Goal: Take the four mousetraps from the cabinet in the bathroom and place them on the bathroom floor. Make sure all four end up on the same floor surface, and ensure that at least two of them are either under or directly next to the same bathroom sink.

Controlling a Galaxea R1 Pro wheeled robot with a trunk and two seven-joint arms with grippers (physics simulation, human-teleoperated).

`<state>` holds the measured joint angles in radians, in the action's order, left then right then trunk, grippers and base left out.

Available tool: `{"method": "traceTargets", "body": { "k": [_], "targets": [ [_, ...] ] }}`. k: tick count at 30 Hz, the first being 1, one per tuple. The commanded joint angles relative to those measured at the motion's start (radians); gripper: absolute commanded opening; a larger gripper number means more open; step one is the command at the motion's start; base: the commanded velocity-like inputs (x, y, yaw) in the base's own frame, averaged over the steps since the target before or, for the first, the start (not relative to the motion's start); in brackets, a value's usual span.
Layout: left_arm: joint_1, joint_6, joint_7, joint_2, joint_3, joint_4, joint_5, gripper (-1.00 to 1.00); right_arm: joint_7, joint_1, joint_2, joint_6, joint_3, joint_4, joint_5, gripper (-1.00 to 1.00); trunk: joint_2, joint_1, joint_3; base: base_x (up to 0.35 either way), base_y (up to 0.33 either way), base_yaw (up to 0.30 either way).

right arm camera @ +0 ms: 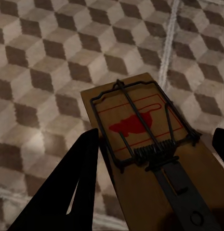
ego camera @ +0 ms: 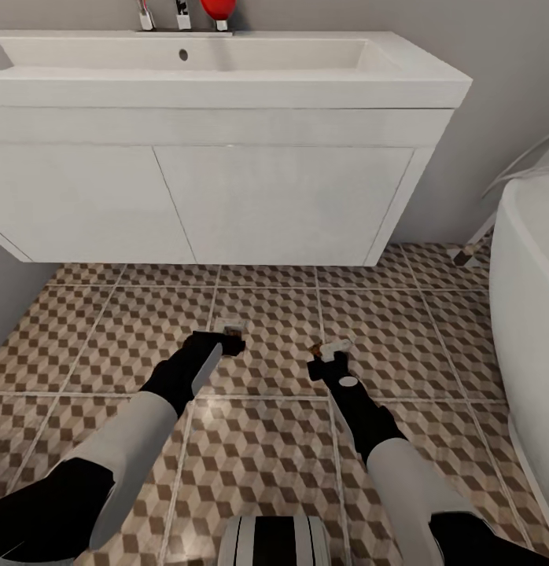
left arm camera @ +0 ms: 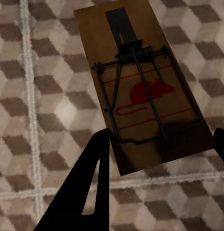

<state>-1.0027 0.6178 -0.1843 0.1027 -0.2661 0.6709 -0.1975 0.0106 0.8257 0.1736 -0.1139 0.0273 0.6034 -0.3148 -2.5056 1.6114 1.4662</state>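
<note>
Above the bathroom floor (ego camera: 267, 314), left gripper (ego camera: 227, 339) and right gripper (ego camera: 326, 354) each clench a mousetrap (left arm camera: 140, 86); lower flat near the bathroom sink (ego camera: 227, 71), then release.

Sink (ego camera: 227, 75) cut off at left edge; bathtub (ego camera: 526, 314) cropped right.

Brown, beige and white cube-patterned bathroom floor (ego camera: 267, 314) with pale grout. White bathroom sink (ego camera: 227, 59) and vanity. Brown wooden mousetraps (left arm camera: 140, 86) (right arm camera: 150, 144) printed with a red mouse, dark wire. Black claws (ego camera: 219, 346) (ego camera: 326, 363).
</note>
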Motion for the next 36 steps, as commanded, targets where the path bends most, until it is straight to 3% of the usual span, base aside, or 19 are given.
{"method": "traceTargets", "body": {
  "k": [1,4,10,15,20,25,36],
  "targets": [
    [-0.002,0.014,-0.009,0.000,-0.004,0.014,-0.008,-1.00,-0.002,0.004,0.001,-0.014,0.002,0.010,-0.010,-1.00,0.000,0.000,0.001,0.000,0.000,0.000],
    [-0.003,0.008,-0.008,-0.004,-0.006,0.019,-0.009,-1.00,-0.002,0.010,0.001,-0.022,0.002,0.035,-0.009,-1.00,0.000,0.000,0.001,0.000,0.000,0.000],
    [-0.004,-0.105,-0.007,-0.018,-0.013,0.019,-0.010,-1.00,0.004,0.012,0.001,0.040,-0.004,0.049,-0.008,-1.00,0.000,0.000,0.001,0.000,0.000,0.000],
    [-0.004,-0.114,-0.011,-0.020,-0.013,0.026,-0.009,-1.00,0.005,0.012,0.001,0.082,-0.009,0.050,-0.008,-1.00,0.000,0.000,0.001,0.000,0.000,0.000],
    [-0.002,-0.115,-0.012,-0.020,-0.014,0.027,-0.010,-1.00,0.002,0.012,0.001,0.090,-0.054,0.054,-0.009,-1.00,0.000,0.000,0.001,0.000,0.000,0.000],
    [-0.002,-0.115,-0.012,-0.016,-0.016,0.029,-0.010,-1.00,-0.002,0.012,0.001,0.090,-0.105,0.120,-0.009,-1.00,0.000,0.000,0.001,0.000,0.000,0.000],
    [-0.002,-0.110,-0.012,-0.015,-0.018,0.038,-0.010,-1.00,-0.003,0.012,0.001,0.089,-0.110,0.131,-0.009,-1.00,-0.003,0.005,0.060,0.000,0.000,0.000]
  ]
}}
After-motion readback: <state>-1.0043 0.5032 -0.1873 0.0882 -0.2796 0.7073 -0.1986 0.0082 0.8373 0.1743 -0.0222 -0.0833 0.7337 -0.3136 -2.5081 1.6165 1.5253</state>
